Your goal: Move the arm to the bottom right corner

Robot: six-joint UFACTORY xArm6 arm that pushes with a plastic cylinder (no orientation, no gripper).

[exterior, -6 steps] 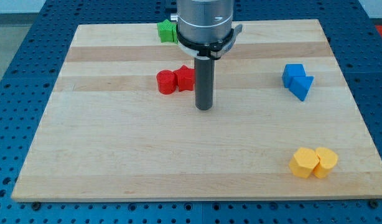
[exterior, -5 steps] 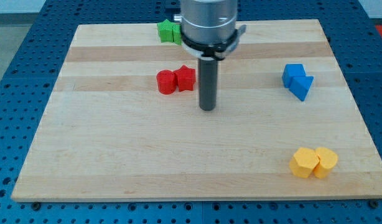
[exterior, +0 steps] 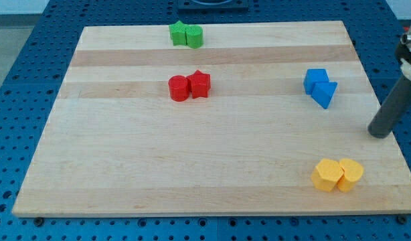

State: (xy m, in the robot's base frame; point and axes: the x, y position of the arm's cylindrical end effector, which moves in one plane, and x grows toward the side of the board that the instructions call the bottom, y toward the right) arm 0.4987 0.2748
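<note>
My tip (exterior: 379, 133) is at the right edge of the wooden board (exterior: 192, 161), the rod leaning in from the view's right. It is right of and below the two blue blocks (exterior: 320, 87) and above and right of the two yellow blocks (exterior: 337, 175), touching neither. The yellow pair sits near the board's bottom right corner.
A red cylinder (exterior: 178, 88) and a red star-like block (exterior: 200, 84) sit together left of centre. Two green blocks (exterior: 186, 34) lie at the top edge. A blue perforated table (exterior: 18, 60) surrounds the board.
The rod has swept from the board's centre, beside the red blocks, far to the right edge. No block has moved.
</note>
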